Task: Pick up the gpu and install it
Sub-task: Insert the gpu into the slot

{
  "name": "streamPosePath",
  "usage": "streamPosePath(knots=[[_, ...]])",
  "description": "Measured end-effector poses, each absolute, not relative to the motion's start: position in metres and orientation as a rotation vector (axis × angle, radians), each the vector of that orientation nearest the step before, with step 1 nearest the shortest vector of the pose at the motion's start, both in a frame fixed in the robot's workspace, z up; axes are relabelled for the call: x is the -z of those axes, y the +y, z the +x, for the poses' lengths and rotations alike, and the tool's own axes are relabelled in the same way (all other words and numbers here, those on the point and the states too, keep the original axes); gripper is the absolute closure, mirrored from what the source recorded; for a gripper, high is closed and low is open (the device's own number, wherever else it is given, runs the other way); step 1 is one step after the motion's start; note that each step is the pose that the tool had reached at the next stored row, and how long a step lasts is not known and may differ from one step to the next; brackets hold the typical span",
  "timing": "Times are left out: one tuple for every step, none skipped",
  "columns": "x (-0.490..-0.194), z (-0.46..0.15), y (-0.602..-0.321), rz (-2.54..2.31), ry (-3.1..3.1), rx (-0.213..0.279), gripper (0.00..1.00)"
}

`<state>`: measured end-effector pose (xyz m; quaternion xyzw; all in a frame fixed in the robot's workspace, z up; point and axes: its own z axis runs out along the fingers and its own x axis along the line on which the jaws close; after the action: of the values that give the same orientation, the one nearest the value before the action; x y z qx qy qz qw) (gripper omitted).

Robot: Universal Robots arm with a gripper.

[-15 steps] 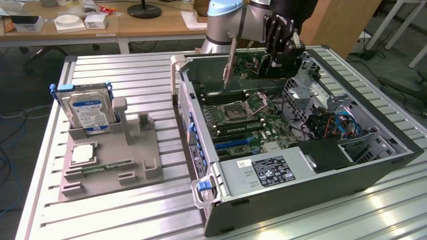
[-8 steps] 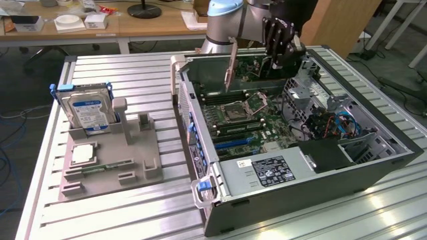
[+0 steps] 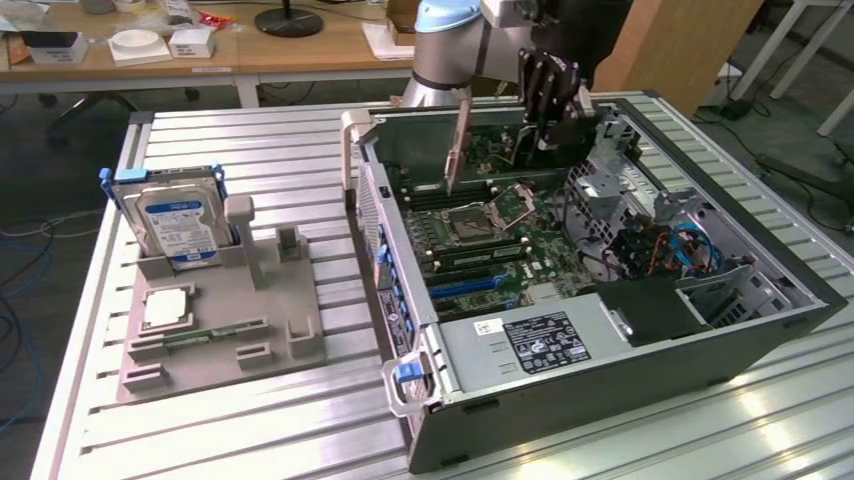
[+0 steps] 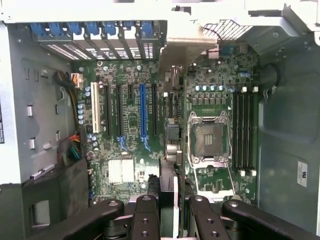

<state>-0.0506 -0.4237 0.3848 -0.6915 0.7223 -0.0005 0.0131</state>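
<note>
The open computer case (image 3: 767, 330) lies on its side on the slatted table, motherboard facing up. My gripper (image 3: 553, 122) hangs over the far end of the board. In the wrist view the gripper (image 4: 172, 202) is shut on the gpu (image 4: 172, 134), a thin card seen edge-on between the dark fingers (image 4: 146, 212). The card runs above the board between the blue expansion slots (image 4: 143, 115) and the empty CPU socket (image 4: 207, 140). In the exterior view a brownish upright strip of the gpu (image 3: 458, 145) shows to the left of the gripper.
A grey fixture (image 3: 274, 335) at the exterior view's left carries a silver hard drive (image 3: 178, 222), a square chip (image 3: 167, 308) and a narrow memory stick (image 3: 214, 333). Inside the case are the power supply (image 3: 534, 345), cables (image 3: 667, 250) and drive cages. A wooden bench (image 3: 307, 50) stands behind.
</note>
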Motion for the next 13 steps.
streamPosePath(knots=[[-0.383, -0.051, -0.424, -2.155, 2.250, 0.002, 0.73], [-0.381, -0.051, -0.424, -2.155, 2.250, 0.002, 0.73], [-0.379, -0.051, -0.425, -2.155, 2.250, 0.002, 0.73], [-0.377, -0.051, -0.425, -2.154, 2.250, 0.001, 0.73], [-0.376, -0.051, -0.425, -2.154, 2.251, 0.002, 0.73], [-0.374, -0.051, -0.425, -2.154, 2.251, 0.001, 0.73], [-0.372, -0.051, -0.425, -2.154, 2.251, 0.002, 0.73], [-0.370, -0.051, -0.425, -2.154, 2.250, 0.002, 0.73], [-0.368, -0.051, -0.425, -2.155, 2.250, 0.002, 0.73], [-0.368, -0.051, -0.425, -2.156, 2.250, 0.002, 0.73], [-0.368, -0.051, -0.425, -2.156, 2.250, 0.003, 0.73], [-0.368, -0.051, -0.425, -2.156, 2.250, 0.003, 0.73], [-0.368, -0.051, -0.425, -2.156, 2.250, 0.003, 0.73]])
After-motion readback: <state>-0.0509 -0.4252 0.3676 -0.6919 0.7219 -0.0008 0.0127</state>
